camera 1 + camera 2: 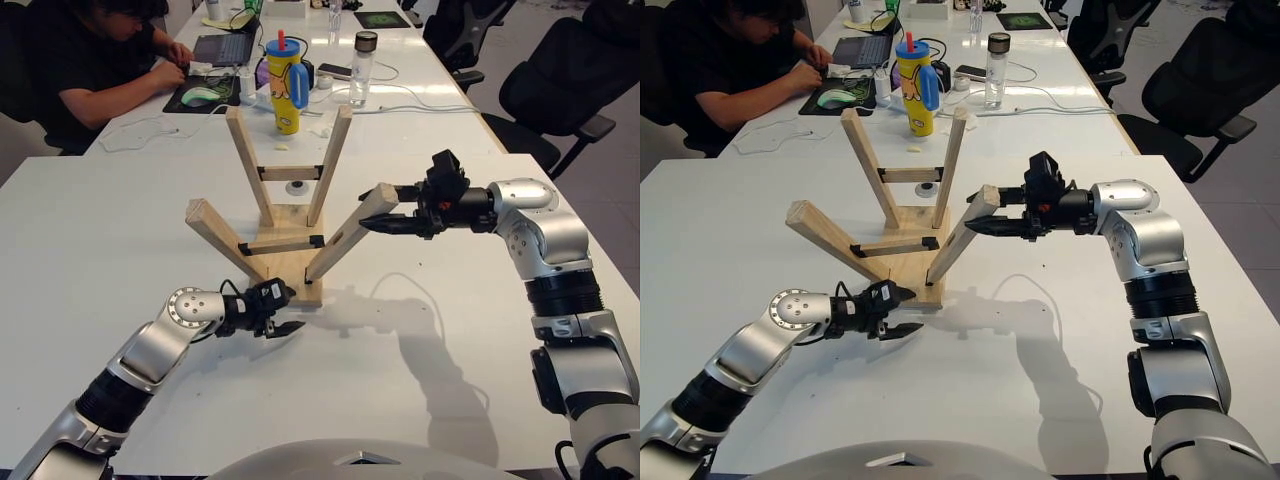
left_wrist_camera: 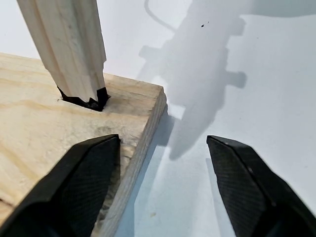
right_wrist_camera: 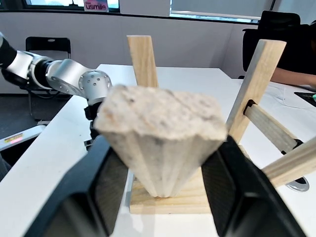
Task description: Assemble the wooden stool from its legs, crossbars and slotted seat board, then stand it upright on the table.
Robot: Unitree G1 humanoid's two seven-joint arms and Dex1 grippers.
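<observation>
Four legs (image 1: 252, 165), two crossbars (image 1: 290, 173), one seat (image 2: 44, 133), right fingers (image 3: 109, 195) gripping leg (image 3: 163, 133), left fingers (image 2: 249, 185) wide

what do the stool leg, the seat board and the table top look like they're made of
The leg looks like pale unfinished softwood: its cut end shows rough, fibrous grain and no gloss. The seat board also looks like bare light wood, perhaps pine, with clear grain lines and a raw edge. The table is smooth matt white, probably laminate; its core is hidden.
</observation>
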